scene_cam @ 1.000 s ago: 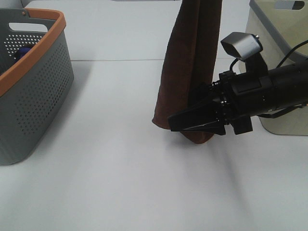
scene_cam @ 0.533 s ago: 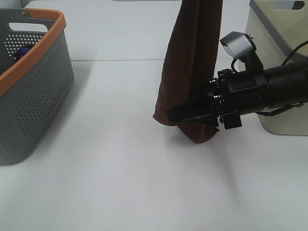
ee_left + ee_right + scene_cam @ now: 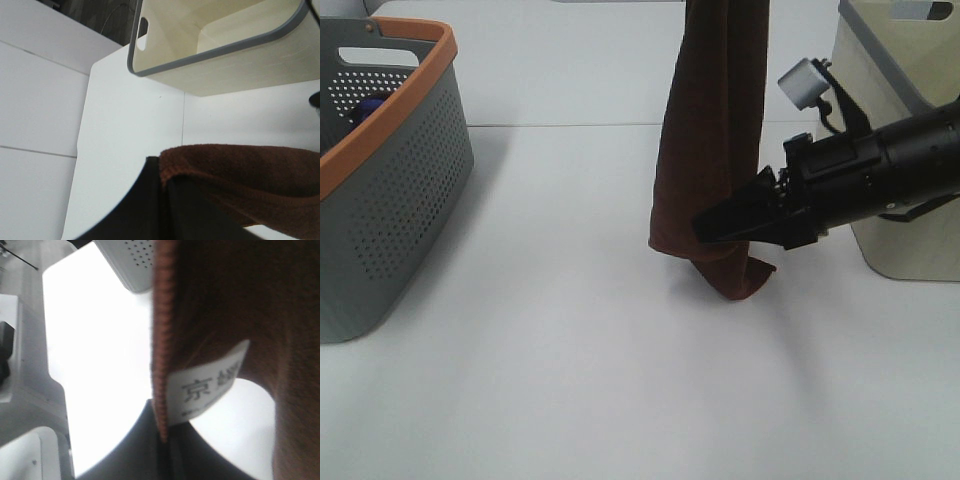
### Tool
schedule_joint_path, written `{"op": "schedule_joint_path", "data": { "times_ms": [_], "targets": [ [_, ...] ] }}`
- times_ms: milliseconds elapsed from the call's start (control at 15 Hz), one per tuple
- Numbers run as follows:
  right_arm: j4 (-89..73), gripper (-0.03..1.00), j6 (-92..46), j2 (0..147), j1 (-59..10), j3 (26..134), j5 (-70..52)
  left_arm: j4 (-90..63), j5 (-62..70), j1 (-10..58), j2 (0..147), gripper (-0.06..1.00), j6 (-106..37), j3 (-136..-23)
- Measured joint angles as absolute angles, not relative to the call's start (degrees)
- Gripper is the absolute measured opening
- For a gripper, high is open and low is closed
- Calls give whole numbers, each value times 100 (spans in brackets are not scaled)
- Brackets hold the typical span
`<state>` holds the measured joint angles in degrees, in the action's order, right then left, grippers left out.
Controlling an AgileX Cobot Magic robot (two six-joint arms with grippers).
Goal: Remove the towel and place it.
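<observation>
Exterior high shows the towel (image 3: pixel 715 150) hanging just left of the cream bin (image 3: pixel 895 60), the right end effector (image 3: pixel 705 230) clenched on its lower hem, the left end effector (image 3: pixel 161 175) out of view

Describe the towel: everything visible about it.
The towel is dark brown terry cloth, soft and looped, with a stitched hem and a small white label printed with dark characters. It hangs vertically in long folds above the white table, its top out of the high view. The left hand pinches one edge. The right hand is shut on the hem beside the label, near the lower end. Whether the bottom tip touches the table cannot be told.
</observation>
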<state>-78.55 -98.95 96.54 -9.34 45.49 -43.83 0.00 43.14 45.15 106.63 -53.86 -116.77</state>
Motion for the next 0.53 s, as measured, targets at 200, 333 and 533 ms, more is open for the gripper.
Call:
{"op": "schedule_joint_path", "data": {
  "times_ms": [200,333,533],
  "targets": [
    [-6154,2,-8652,8755,-934,5025,-4131,974,4446,4515,10663,0,-4257,-11677],
    [-5059,2,-7930,8371,-934,5414,-4142,1553,4549,4515,10663,0,-3432,-11677],
    [-3380,2,-6904,8199,-934,6159,-4154,2126,5180,4515,10646,0,-2452,-11677]
  ]
}}
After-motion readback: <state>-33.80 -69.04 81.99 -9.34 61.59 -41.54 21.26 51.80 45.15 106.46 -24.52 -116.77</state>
